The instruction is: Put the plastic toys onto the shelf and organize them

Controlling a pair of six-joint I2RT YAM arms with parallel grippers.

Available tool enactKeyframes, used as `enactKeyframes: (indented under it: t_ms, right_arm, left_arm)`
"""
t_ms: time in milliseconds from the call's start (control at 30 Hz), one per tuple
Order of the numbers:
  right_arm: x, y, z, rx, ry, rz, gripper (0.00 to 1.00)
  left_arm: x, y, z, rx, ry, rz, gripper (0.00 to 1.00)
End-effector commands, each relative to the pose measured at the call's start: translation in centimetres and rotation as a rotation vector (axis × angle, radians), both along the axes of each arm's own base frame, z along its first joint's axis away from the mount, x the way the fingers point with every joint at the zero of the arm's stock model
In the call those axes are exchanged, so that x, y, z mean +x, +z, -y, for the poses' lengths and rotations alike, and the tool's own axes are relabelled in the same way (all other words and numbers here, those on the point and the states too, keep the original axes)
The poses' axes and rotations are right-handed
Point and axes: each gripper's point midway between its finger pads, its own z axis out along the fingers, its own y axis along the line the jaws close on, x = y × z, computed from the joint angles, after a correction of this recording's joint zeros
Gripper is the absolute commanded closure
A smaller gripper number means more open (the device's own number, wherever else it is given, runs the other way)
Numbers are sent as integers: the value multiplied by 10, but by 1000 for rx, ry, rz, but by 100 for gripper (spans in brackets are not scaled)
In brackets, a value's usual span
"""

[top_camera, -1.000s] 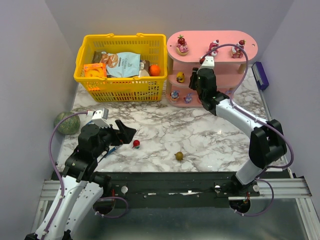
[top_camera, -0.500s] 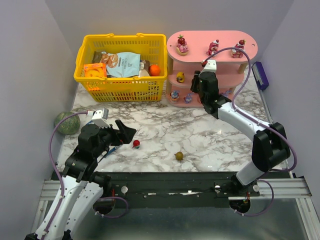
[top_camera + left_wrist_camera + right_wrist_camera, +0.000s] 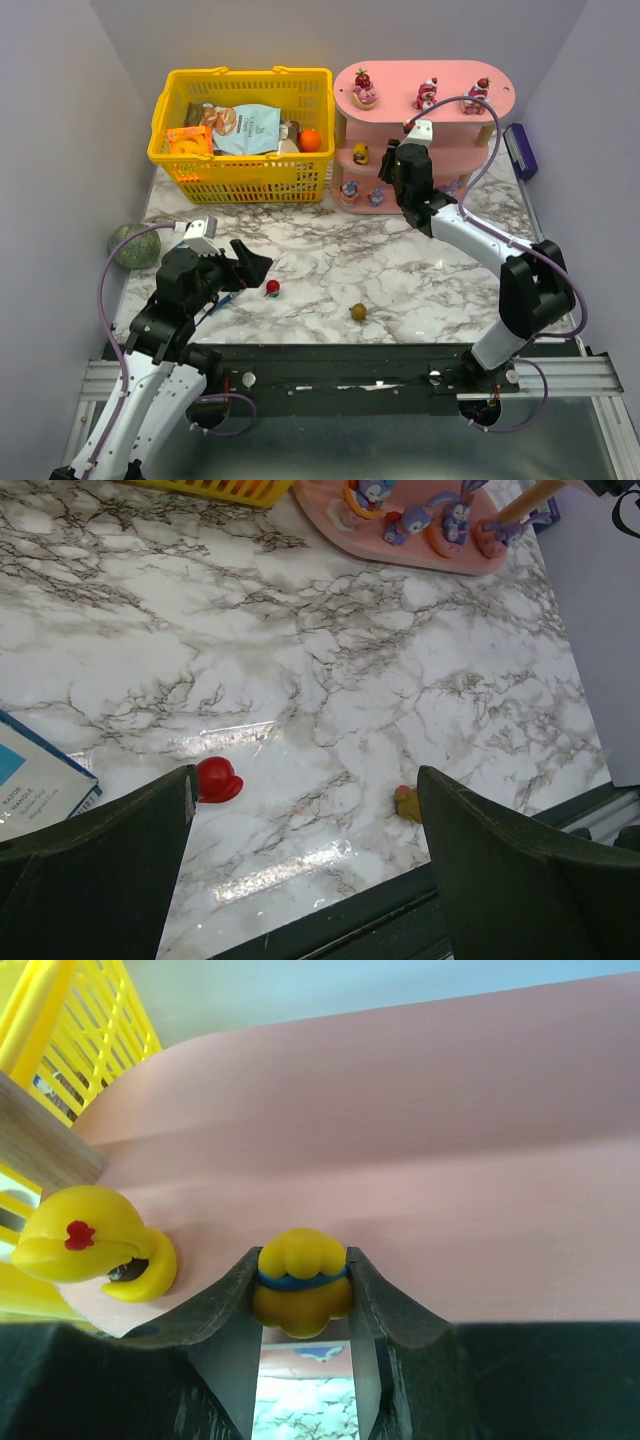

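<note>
The pink shelf (image 3: 500, 95) stands at the back right with three strawberry-topped toys on its top board, a yellow toy (image 3: 360, 154) on the middle board and purple bunny toys (image 3: 376, 196) on the bottom board. My right gripper (image 3: 390, 166) reaches into the middle tier and is shut on a yellow toy with a blue band (image 3: 302, 1280), beside the yellow toy (image 3: 95, 1242) with a red mark. My left gripper (image 3: 305, 810) is open above the marble top, with a red toy (image 3: 217, 780) near its left finger and an olive toy (image 3: 407, 803) near its right finger.
A yellow basket (image 3: 170, 150) of snack packets and an orange ball stands at the back left. A green speckled ball (image 3: 133, 245) lies at the left edge. A blue-and-white box (image 3: 40, 780) lies by my left gripper. A purple object (image 3: 521, 150) lies right of the shelf.
My right gripper has come down slightly at the shelf's middle tier with the yellow toy. The left arm has not moved.
</note>
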Motion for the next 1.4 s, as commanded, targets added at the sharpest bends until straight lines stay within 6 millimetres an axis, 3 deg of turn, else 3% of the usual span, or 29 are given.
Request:
enactKeyframes:
  t_ms: [0,700,900,1233,1367]
  right_arm:
    - [-1,-55,7,-62,-29,-136,57]
    - [-5,-39,8,-45,-36,-97,43]
    - [-16,-24,9,-14,-20,-74,36]
    - [-42,-1,7,23,67,-24,34]
    - [-60,17,8,49,108,4,34]
  left_arm:
    - [-1,1,1,2,-16,19,1]
    - [-1,2,1,1,-17,21,1]
    - [-1,2,0,1,-13,23,1]
    - [-1,3,0,1,-10,27,1]
    - [-2,3,-1,1,-7,29,1]
